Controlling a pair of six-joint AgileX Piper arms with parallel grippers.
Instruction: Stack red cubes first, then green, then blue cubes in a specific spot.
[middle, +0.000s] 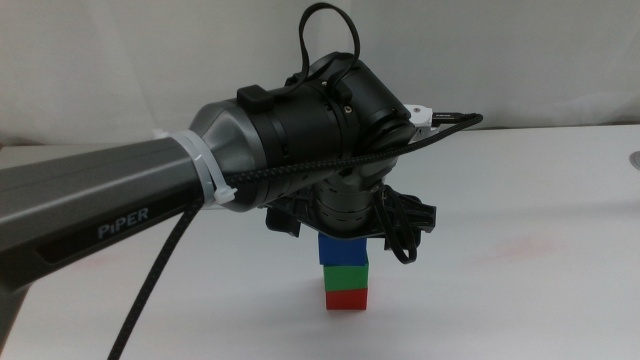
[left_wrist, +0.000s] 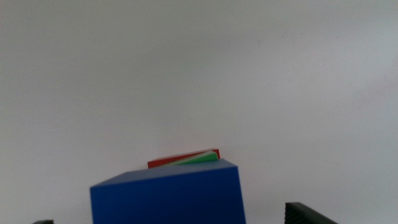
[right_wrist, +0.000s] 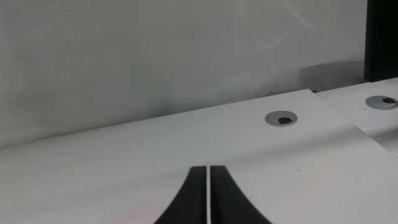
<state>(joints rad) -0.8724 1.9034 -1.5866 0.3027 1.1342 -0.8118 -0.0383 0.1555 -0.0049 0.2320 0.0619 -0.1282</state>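
Lab bench: white table (middle: 540, 200) (cable grommets (right_wrist: 281, 118)).

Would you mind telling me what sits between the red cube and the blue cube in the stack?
The green cube lies between them: the middle view shows it resting on the red cube with the blue cube on top, under the left gripper.

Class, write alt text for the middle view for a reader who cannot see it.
A three-cube stack stands on the white table: red cube at the bottom, green cube in the middle, blue cube on top. The left arm reaches in from the left, its left gripper directly over the stack.
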